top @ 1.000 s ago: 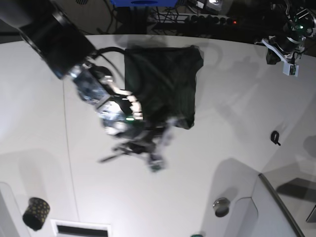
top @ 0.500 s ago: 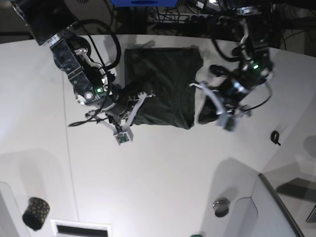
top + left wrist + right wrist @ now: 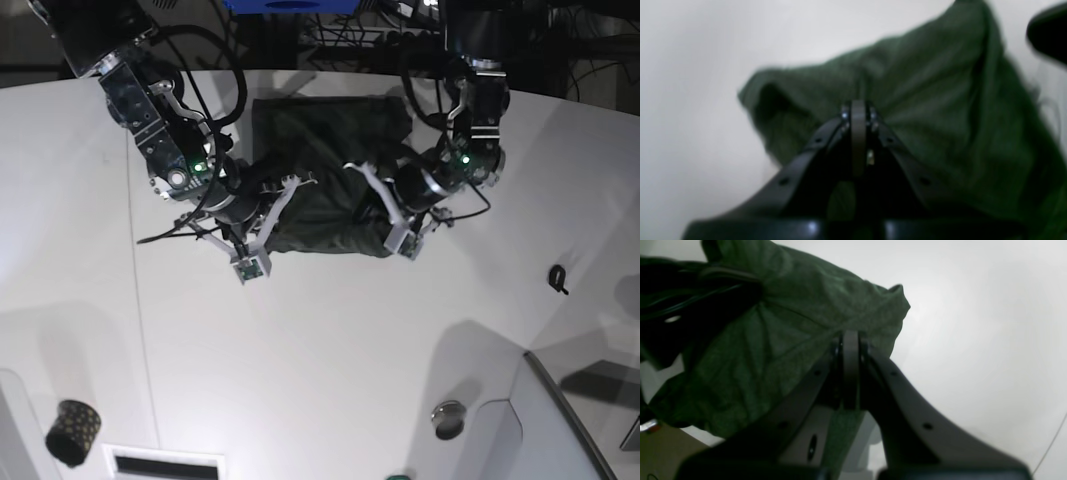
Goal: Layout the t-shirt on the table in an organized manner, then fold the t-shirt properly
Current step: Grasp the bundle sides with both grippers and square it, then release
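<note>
I have both hands pinched shut: left hand is empty and right hand grips a near corner of the t-shirt (image 3: 335,170) (probably for the next fold). The cloth lies between them on the desk (image 3: 330,350).

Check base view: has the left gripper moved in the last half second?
Yes. The left gripper has shifted toward the view's left, off bare table onto the t-shirt, now shut but empty.

We see the white table (image 3: 330,350) carrying the dark green t-shirt (image 3: 335,150) near its far edge. A gold-dotted black cup (image 3: 72,432) lies near the front left corner, and a small black clip (image 3: 558,278) lies at right.
</note>
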Available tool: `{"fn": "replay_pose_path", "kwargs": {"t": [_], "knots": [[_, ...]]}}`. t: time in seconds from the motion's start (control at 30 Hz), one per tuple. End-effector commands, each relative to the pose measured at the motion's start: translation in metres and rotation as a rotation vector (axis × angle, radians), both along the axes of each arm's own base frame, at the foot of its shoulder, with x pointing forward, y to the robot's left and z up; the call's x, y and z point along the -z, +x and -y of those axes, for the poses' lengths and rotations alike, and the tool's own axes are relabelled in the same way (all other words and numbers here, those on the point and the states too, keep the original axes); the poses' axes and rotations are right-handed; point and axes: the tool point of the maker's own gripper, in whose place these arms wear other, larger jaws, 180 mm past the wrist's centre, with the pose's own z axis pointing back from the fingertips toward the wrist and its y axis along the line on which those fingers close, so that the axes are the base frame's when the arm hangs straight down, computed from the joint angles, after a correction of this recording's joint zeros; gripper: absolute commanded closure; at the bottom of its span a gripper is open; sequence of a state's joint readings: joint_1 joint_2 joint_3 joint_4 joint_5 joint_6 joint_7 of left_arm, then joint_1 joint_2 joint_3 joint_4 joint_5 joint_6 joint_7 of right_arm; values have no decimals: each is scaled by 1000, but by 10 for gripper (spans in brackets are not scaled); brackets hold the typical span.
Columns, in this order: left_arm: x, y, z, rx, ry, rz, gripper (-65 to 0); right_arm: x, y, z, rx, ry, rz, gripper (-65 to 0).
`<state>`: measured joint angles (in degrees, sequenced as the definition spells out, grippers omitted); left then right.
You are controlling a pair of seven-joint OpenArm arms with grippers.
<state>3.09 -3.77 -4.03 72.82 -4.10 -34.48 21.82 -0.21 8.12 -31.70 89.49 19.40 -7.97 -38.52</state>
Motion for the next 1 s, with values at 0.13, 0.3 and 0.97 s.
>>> {"fn": "replay_pose_path", "kwargs": {"t": [0.13,0.3,0.97], "knots": [[-5,1,-11,-7,4,29,0,17,7,15,43,-22,-9,-6],[-2,-3,-14,-6,11,19,0,32,1,35,104,-34,-48,-6],[-5,0,-13,-7,7,27,0,44,-19,-10,-4,-22,-88,-6]]}}
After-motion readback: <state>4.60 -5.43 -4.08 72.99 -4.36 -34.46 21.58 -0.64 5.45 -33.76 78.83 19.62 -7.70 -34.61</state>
